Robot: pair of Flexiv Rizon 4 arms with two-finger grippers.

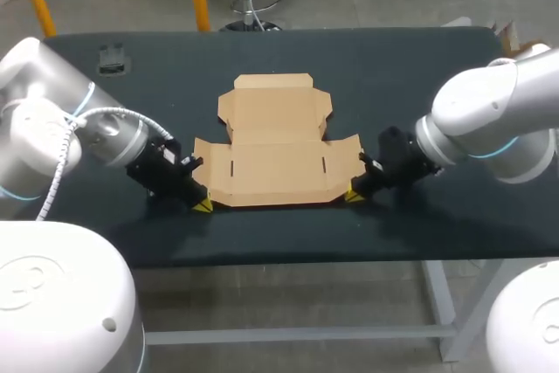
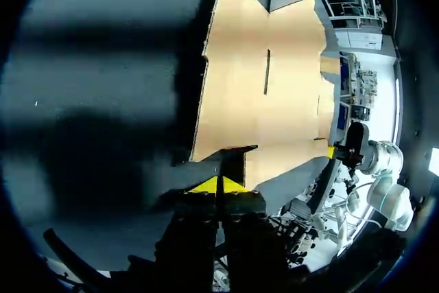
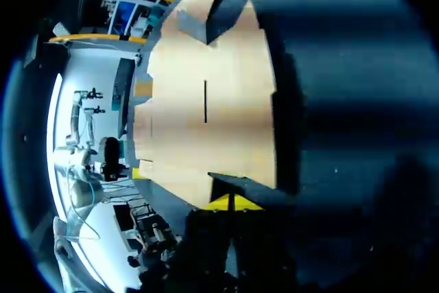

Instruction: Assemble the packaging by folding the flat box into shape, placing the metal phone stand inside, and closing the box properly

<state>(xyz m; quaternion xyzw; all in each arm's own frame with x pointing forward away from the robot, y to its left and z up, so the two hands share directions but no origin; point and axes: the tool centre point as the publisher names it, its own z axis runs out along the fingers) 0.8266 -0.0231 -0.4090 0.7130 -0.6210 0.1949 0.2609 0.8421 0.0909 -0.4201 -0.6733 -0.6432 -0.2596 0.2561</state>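
1. Two grippers sit at the near corners of the flat box (image 1: 275, 141): left gripper (image 1: 203, 205) at 7 o'clock, right gripper (image 1: 355, 196) at 5 o'clock. Both show their yellow tips pinched narrow; you can't tell whether card lies between them.
2. You'd best raise both corners evenly, so the near flap folds along its crease without skewing.
3. Your box lies unfolded at the middle of the table (image 1: 419, 67). It is plain brown card with two slots, lid panel toward 12 o'clock.

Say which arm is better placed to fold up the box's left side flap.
Left, I'd say. The left tool sits at the flat box's near-left corner, right by the left side flap. The right tool is at the near-right corner, across the whole cardboard.
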